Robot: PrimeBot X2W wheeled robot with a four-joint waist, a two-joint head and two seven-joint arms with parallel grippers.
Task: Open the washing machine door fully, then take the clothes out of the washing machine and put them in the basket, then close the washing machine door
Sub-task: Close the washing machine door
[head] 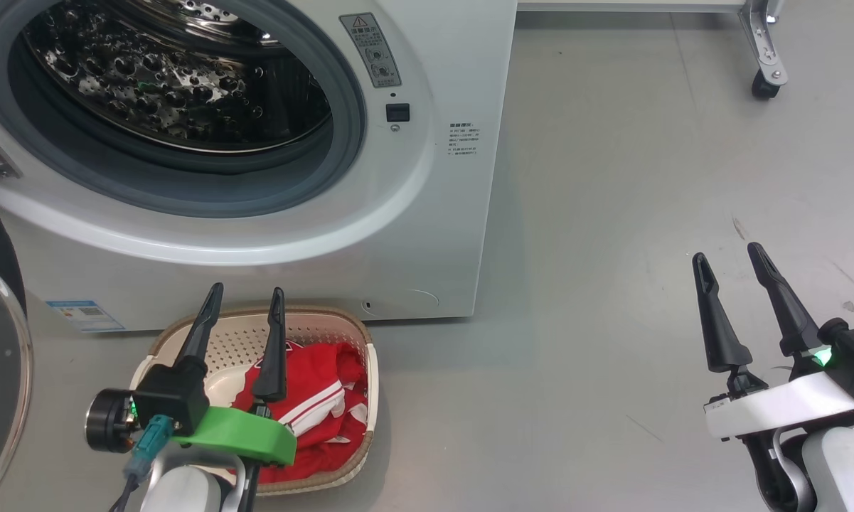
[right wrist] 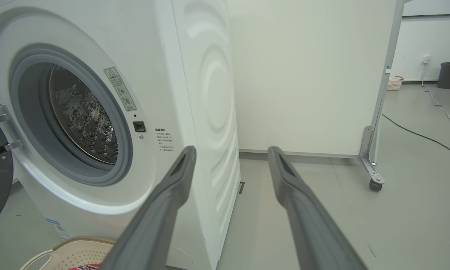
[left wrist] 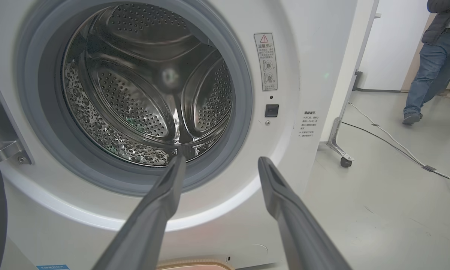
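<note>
Left tool (head: pixel 247 288): fingers spread wide with nothing between them; in the head view it hangs over the basket's near-left part, and in its own wrist view (left wrist: pixel 222 159) it points at the lower edge of the drum opening.
Right tool (head: pixel 726 251): fingers wide apart, holding nothing, over bare floor well to the right of the machine; its wrist view (right wrist: pixel 232 148) looks past the machine's front right corner.
Basket (head: pixel 327 313): on the floor, just in front of the machine's lower front panel, below the drum opening.
Clothes (head: pixel 320 398): red with white stripes, heaped in the basket's right half.
Floor (head: pixel 611 320): plain grey.
Door (head: pixel 0 370): swung open on its hinge at the left edge of the head view, black rim and clear glass bowl showing.
Washing machine (head: pixel 427 235): white front, blue label (head: pixel 85 315) low on the left.
Seal (head: pixel 348 128): grey ring around the opening.
Drum (head: pixel 178 78): shiny perforated steel.
Wheeled frame (head: pixel 764 84): caster on the floor, far right.
Person (left wrist: pixel 434 60): in jeans, walking in the background of the left wrist view.
</note>
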